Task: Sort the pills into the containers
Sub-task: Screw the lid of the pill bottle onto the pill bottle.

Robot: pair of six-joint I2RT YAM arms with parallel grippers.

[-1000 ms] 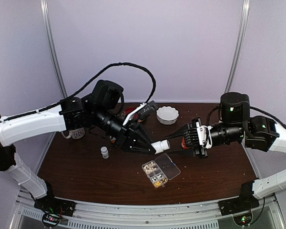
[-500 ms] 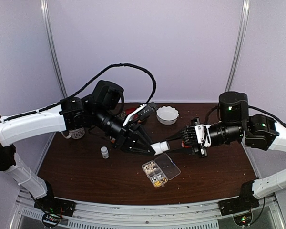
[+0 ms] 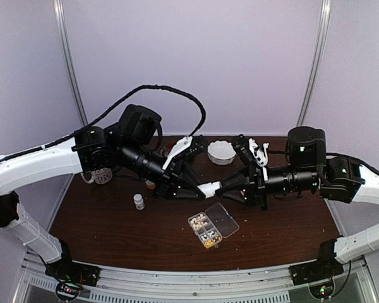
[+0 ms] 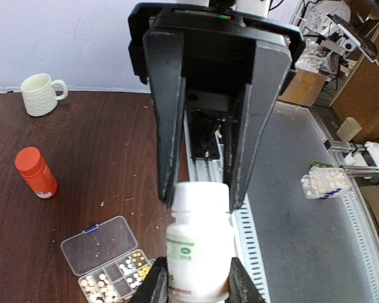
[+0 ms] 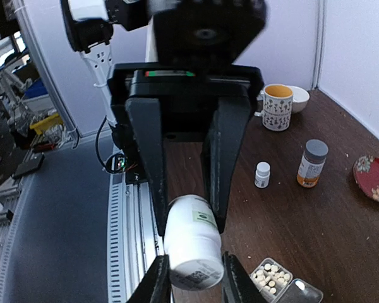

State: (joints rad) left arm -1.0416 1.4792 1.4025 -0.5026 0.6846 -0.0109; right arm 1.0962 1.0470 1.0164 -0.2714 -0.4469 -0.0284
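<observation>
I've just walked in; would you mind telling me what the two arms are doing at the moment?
Both arms hold one white bottle in the air between them, above the brown table. The left gripper is clamped on one end and the right gripper on the other, perhaps to twist the cap off. Below them the clear pill box lies with its lid open and pills in some cells. Neither gripper is handling pills.
</observation>
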